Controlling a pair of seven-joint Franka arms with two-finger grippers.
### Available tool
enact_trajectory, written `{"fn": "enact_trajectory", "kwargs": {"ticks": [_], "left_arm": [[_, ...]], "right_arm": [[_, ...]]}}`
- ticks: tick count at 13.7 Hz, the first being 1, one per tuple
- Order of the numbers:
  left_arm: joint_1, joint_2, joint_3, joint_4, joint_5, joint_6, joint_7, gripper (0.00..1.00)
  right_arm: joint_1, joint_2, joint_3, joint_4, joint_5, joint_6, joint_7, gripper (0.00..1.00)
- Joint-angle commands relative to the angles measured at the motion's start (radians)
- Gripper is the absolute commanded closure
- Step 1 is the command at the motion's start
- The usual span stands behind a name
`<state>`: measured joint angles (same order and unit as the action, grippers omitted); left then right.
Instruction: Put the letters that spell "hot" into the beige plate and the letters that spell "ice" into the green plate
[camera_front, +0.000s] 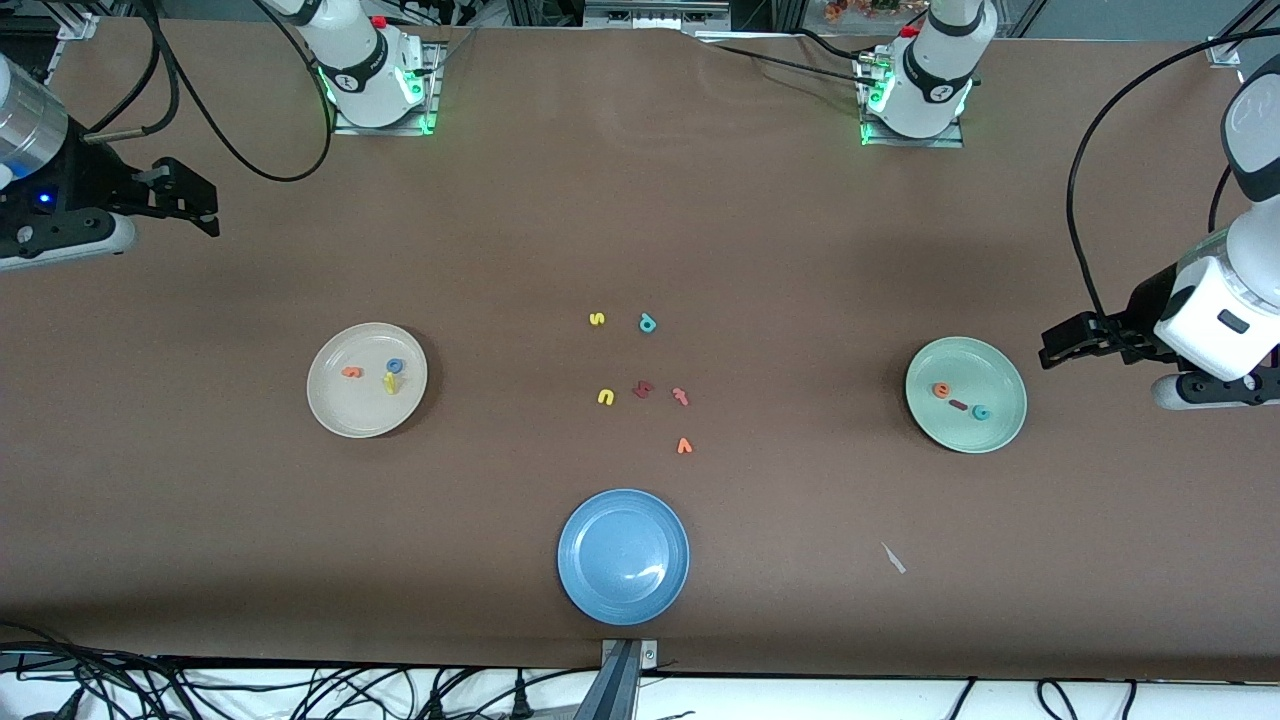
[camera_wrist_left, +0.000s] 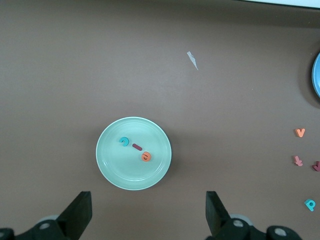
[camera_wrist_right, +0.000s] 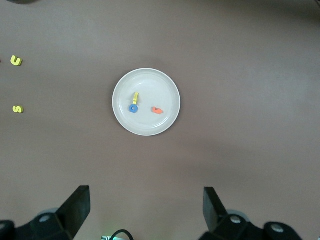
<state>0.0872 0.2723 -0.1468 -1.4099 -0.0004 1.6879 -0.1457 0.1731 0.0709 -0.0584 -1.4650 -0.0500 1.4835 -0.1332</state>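
— Front view: where do the plates and letters sit?
— Beige plate (camera_front: 340, 415) holds my yellow t (camera_front: 391, 383), blue o (camera_front: 395, 366), orange h (camera_front: 351, 372); green plate (camera_front: 990, 370) holds orange e (camera_front: 941, 390), red i (camera_front: 958, 405), teal c (camera_front: 981, 412).
— Your hands?
— My left gripper (camera_wrist_left: 149, 210) and right gripper (camera_wrist_right: 146, 207) hang released, empty, above the table near their plates.
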Motion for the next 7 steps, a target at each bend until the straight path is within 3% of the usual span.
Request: {"fn": "enact_trajectory", "kwargs": {"ticks": [1,7], "left_arm": [[0.009,-0.021,-0.005,-0.021,-0.004,0.012,0.023,0.0],[0.008,-0.019,-0.007,-0.021,-0.003,0.012,0.021,0.0]], "right_arm": [[-0.006,0.012,-0.003,0.035,-0.022,-0.015,-0.006,0.0],[-0.001,0.032,0.0,0.046,-0.027,-0.031,-0.005,0.0]]}}
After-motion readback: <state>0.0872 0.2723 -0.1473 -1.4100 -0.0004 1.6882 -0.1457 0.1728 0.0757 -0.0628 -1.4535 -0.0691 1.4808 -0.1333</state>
